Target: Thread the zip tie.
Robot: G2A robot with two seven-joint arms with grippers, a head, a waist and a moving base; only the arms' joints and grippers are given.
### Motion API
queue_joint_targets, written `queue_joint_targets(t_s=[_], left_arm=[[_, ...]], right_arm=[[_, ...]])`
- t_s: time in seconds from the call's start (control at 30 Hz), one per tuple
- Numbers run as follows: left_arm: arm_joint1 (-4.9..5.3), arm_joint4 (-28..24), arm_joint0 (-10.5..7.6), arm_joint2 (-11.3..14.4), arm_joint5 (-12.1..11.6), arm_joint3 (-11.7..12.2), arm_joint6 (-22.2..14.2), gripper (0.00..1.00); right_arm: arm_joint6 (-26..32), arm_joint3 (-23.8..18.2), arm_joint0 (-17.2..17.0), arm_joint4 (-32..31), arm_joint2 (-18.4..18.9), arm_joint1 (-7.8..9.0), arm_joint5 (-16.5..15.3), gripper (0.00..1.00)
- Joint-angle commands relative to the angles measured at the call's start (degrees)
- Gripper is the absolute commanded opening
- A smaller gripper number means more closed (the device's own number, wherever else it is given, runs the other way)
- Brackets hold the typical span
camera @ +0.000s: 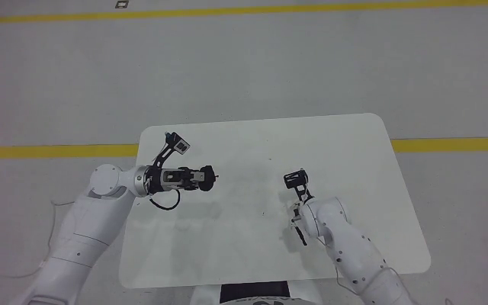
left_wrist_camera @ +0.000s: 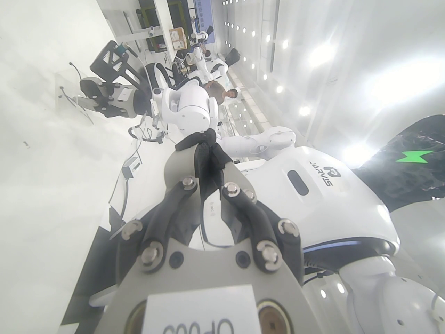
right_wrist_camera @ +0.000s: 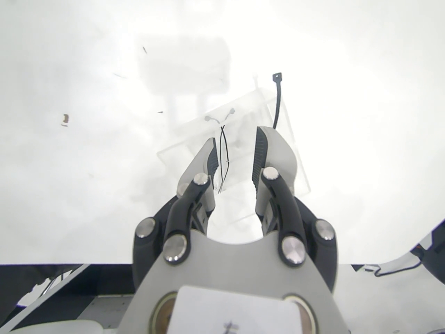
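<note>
Our right gripper (right_wrist_camera: 235,138) hangs spread over the clear tray (right_wrist_camera: 304,175). The zip tie (right_wrist_camera: 278,102) lies just outside one finger, with its head beyond the tips. We judge it best to sidle across until the strap sits between the jaws, then close mid-strap, leaving the head free. Our left gripper (left_wrist_camera: 205,140) is pressed together; whether it pinches anything, we cannot tell.

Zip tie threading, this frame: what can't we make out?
- Left wrist view: the left gripper is shut; its pads hide whether a tie is pinched. Too small in the top view.
- Right wrist view: the tail of the black zip tie runs behind a finger of the open right gripper.
- Right wrist view: the clear tray fades into the white table; the pale ties inside are too faint to count.
</note>
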Motion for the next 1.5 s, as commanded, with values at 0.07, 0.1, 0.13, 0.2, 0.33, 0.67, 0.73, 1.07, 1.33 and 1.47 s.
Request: queue_joint_targets(t_s=[0.07, 0.1, 0.13, 0.2, 0.33, 0.67, 0.73, 1.07, 1.33, 1.47], left_arm=[[0.0, 0.0, 0.0, 0.0, 0.0, 0.0, 0.0, 0.0], [0.0, 0.0, 0.0, 0.0, 0.0, 0.0, 0.0, 0.0], [0.0, 0.0, 0.0, 0.0, 0.0, 0.0, 0.0, 0.0], [0.0, 0.0, 0.0, 0.0, 0.0, 0.0, 0.0, 0.0], [0.0, 0.0, 0.0, 0.0, 0.0, 0.0, 0.0, 0.0], [0.0, 0.0, 0.0, 0.0, 0.0, 0.0, 0.0, 0.0], [0.0, 0.0, 0.0, 0.0, 0.0, 0.0, 0.0, 0.0], [0.0, 0.0, 0.0, 0.0, 0.0, 0.0, 0.0, 0.0], [0.0, 0.0, 0.0, 0.0, 0.0, 0.0, 0.0, 0.0], [0.0, 0.0, 0.0, 0.0, 0.0, 0.0, 0.0, 0.0]], right_arm=[[-0.1, -1.0, -0.8, -1.1, 0.7, -0.03, 0.6, 0.24], [0.0, -1.1, -1.0, -1.7, 0.8, -0.06, 1.0, 0.24], [0.1, -1.2, -1.1, -2.1, 0.8, -0.09, 1.2, 0.24], [0.1, -0.9, -1.1, -2.7, 0.8, -0.23, 1.7, 0.24], [-0.2, 0.5, -0.4, -4.0, 0.1, -0.61, 2.8, 0.24], [0.1, 4.4, 2.2, -4.0, -1.3, -1.15, 3.4, 0.22], [0.2, 4.6, 2.4, -4.0, -1.3, -1.34, 3.4, 0.18], [0.5, 4.4, 2.3, -4.0, -0.3, -1.86, 3.4, 0.0], [0.9, 1.3, 0.8, -4.0, 0.7, -1.68, 2.9, 0.0], [0.6, -0.2, -0.4, -3.7, 1.6, -1.67, 2.0, 0.0]])
